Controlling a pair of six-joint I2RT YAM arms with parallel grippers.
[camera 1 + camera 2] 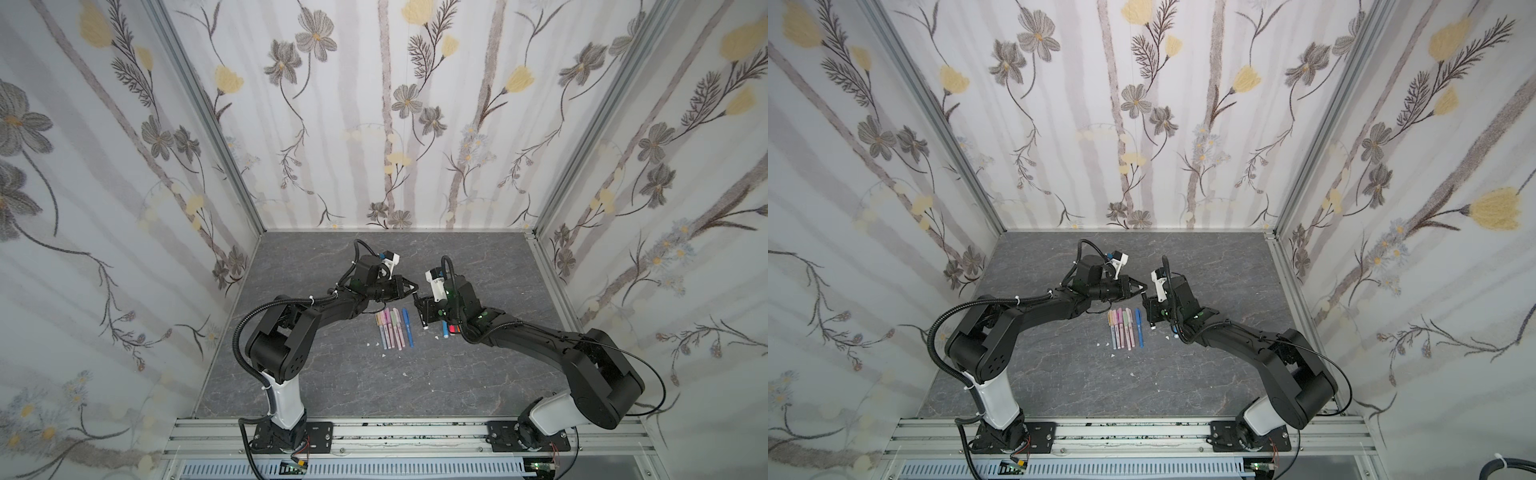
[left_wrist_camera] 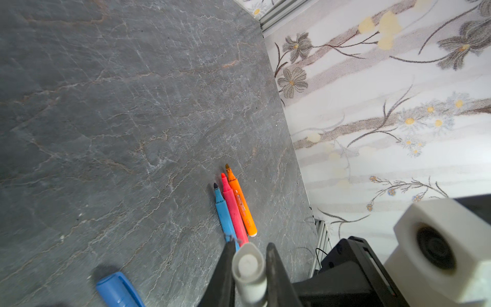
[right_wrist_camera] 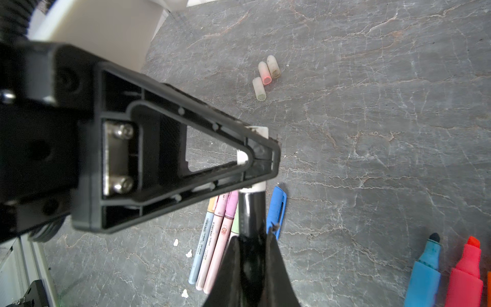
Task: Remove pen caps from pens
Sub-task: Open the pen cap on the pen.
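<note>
White cap (image 2: 248, 268) pinched in my left jaws | black pen (image 3: 252, 212) barrel clamped in my right jaws, above worktop (image 3: 372, 133) | long axis runs jaws-to-jaws; I'd pull straight apart.

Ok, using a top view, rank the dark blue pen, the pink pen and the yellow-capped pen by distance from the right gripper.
From the right gripper, which holds the black pen:
1. the dark blue pen, lying alone just toward the left arm's side.
2. the pink pen, in the middle of the pastel row.
3. the yellow-capped pen, at the row's far end.
</note>
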